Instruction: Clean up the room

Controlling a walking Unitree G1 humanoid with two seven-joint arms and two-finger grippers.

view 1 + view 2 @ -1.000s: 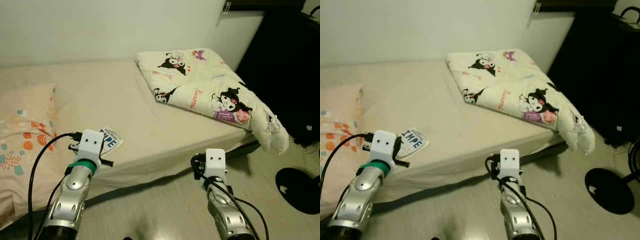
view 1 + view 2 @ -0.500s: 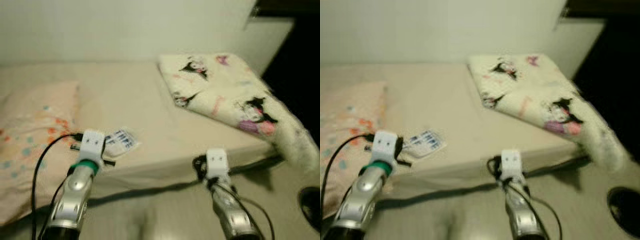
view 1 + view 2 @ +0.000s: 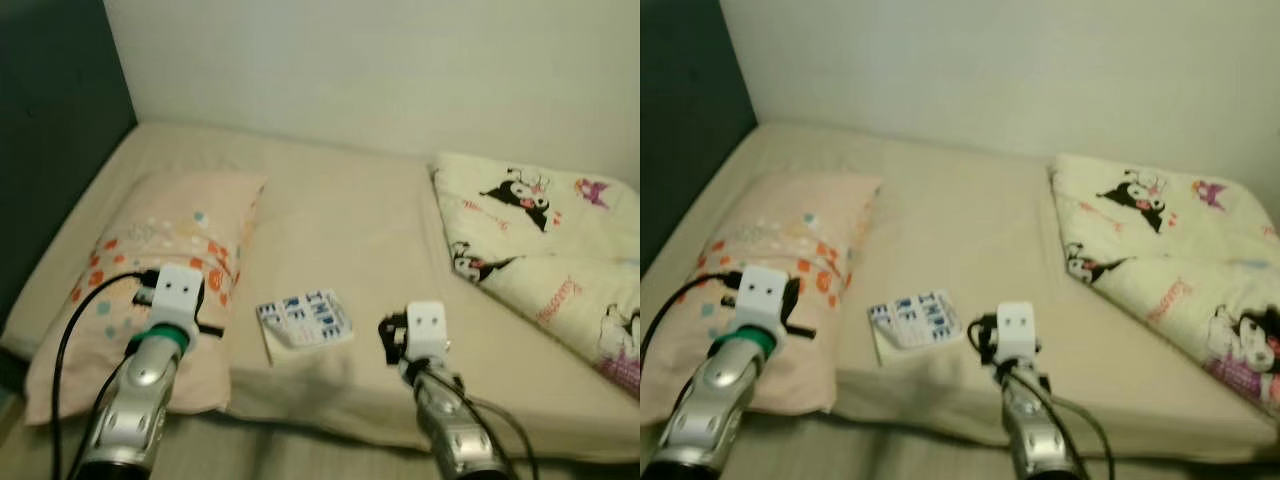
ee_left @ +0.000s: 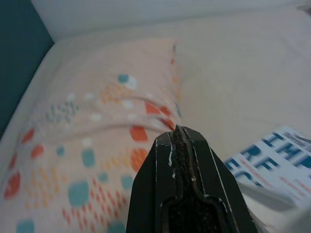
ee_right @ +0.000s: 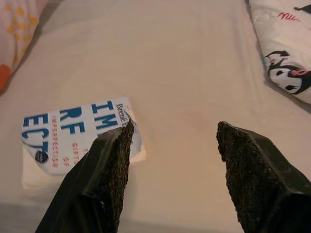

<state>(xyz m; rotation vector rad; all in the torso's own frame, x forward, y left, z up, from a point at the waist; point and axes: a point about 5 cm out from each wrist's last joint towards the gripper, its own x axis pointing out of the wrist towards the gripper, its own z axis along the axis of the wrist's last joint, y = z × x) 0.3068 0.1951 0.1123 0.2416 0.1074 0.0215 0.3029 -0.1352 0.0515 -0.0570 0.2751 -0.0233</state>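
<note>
Swinging left since a second ago, the head camera now centres the white paperback with blue block lettering (image 3: 303,318) lying flat on the beige mattress (image 3: 350,230), between the peach patterned pillow (image 3: 150,270) and the cartoon-print quilt (image 3: 560,260), so pickup looks near. Legible: "IMPE". Right gripper (image 5: 172,160) spread wide beside it; left gripper (image 4: 179,141) pressed together over the pillow.

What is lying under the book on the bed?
The book lies flat on the beige sheet of the bed, between the pillow and the folded blanket. Only sheet shows around its edges; whatever is directly beneath its cover is hidden.
</note>
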